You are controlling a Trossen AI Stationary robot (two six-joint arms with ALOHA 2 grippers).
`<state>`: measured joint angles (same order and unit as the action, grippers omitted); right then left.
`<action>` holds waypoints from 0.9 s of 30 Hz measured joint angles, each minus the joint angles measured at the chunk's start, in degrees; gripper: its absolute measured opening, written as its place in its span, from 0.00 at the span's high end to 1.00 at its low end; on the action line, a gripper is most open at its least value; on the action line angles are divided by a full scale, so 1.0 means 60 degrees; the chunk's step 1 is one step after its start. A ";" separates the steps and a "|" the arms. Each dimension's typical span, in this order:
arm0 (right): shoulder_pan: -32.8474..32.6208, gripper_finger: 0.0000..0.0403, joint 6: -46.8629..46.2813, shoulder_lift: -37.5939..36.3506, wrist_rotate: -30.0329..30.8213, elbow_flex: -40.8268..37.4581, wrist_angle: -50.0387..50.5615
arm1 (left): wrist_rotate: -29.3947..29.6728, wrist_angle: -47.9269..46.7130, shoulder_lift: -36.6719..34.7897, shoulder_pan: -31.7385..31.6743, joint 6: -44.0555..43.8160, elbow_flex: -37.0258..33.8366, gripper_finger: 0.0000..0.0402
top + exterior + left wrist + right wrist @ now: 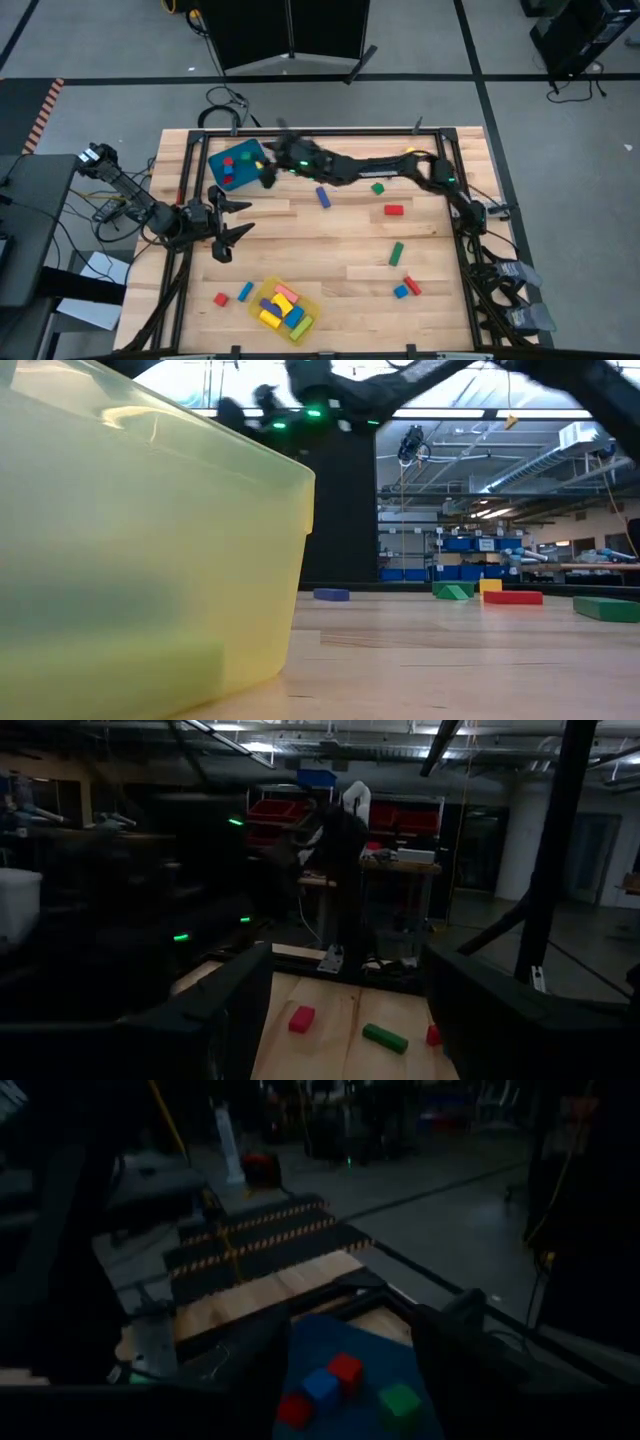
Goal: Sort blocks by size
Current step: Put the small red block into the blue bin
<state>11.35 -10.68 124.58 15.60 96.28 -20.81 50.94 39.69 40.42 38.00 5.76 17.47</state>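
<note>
Right pincer (268,176) spread, empty, at blue bin (222,150) edge; left pincer (232,220) spread, just below the bin.

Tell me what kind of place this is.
Probably a robotics lab or workshop: a wooden table on a taped concrete floor, shelving with blue storage bins behind it, and exposed ceiling lights.

Overhead, straight down on the whole desk (330,240); level at desk height, close behind the yellow tray (140,550); both sharing the red block (393,210).
</note>
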 joint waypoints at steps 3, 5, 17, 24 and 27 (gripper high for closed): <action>0.0014 0.45 -0.0136 -0.1502 0.0050 -0.2627 -0.1729 | 0.0003 -0.0187 0.0000 0.0000 -0.0014 0.0000 0.35; 0.0015 0.45 -0.0206 -0.2540 0.0191 -0.4067 -0.2473 | 0.0004 -0.0280 0.0000 -0.0033 -0.0117 0.0000 0.35; -0.0788 0.45 0.0632 -0.7429 0.1474 -0.9471 -0.2634 | 0.0044 -0.3647 0.0012 -0.0984 -0.3046 0.0324 0.36; -0.1446 0.45 0.0873 -0.9800 0.2514 -1.1351 -0.2625 | -0.0363 -0.7449 0.0417 -0.1076 -0.5418 0.1554 0.38; -0.1576 0.45 0.0864 -1.0427 0.2586 -1.1808 -0.2649 | -0.1369 -0.9122 0.0884 -0.1064 -0.6374 0.2256 0.38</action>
<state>1.90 -5.50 62.02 31.11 25.43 -36.71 42.72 -15.04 45.73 31.62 -32.49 31.01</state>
